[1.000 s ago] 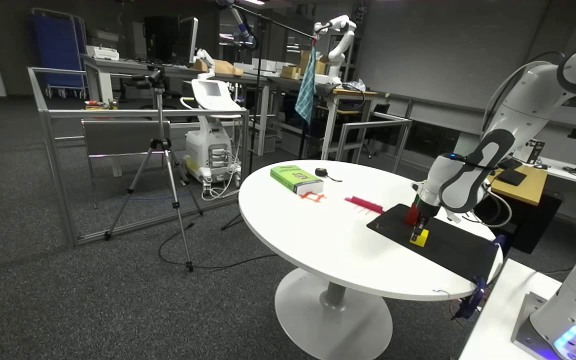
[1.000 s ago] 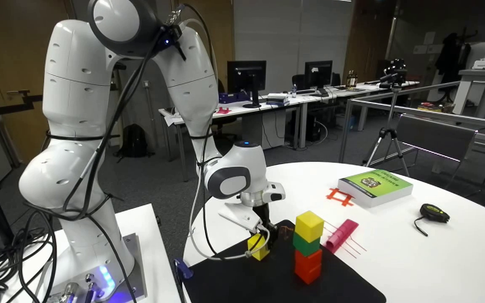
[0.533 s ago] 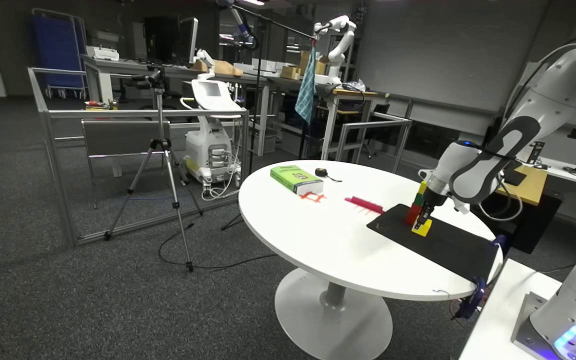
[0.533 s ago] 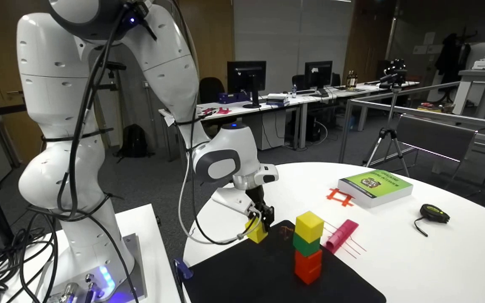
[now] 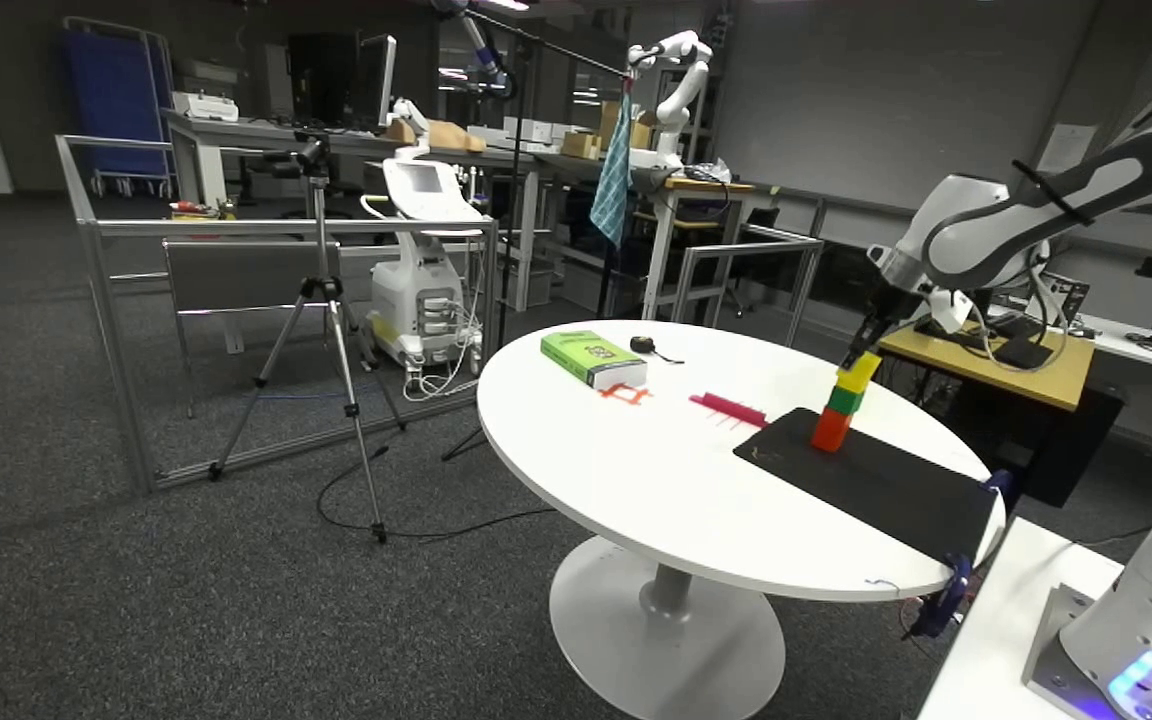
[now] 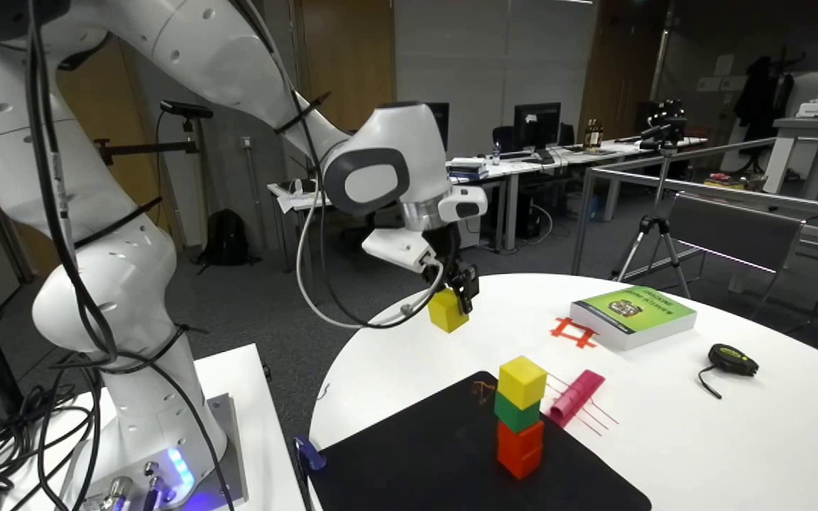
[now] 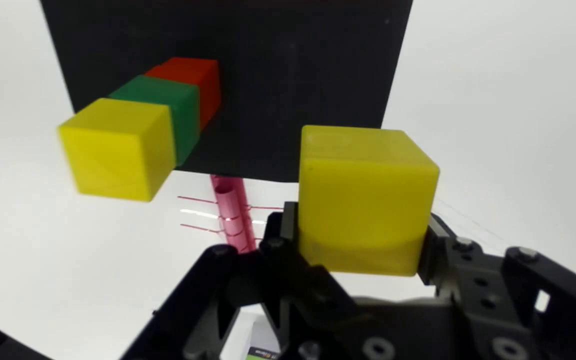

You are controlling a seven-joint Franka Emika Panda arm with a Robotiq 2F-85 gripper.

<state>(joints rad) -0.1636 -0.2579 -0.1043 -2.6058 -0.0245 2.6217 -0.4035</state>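
Gripper (image 7: 363, 235) clasps a yellow cube (image 7: 368, 215) between its two fingers (image 7: 289, 220), one pressed against either side. The cube hangs in the air above the round white table (image 6: 380, 369), with the white arm (image 6: 416, 149) bending down over it. To the cube's left in the wrist view, near but apart, a stack (image 6: 517, 419) stands upright on a black mat (image 6: 416, 454): a yellow block (image 6: 522, 382) on top, a green block (image 6: 515, 413) under that, and red blocks (image 6: 520, 451) at the bottom. A pink tube (image 6: 579, 395) lies on the table right at the mat's edge. In both exterior views, an orange frame (image 6: 564, 326) lies flat just beside a thick green book (image 6: 633, 312), and a black tape measure (image 6: 732, 360) rests near the book. A blue clamp (image 6: 309, 454) sits at a corner of the mat. A tripod (image 6: 654, 228) stands well apart from the table.
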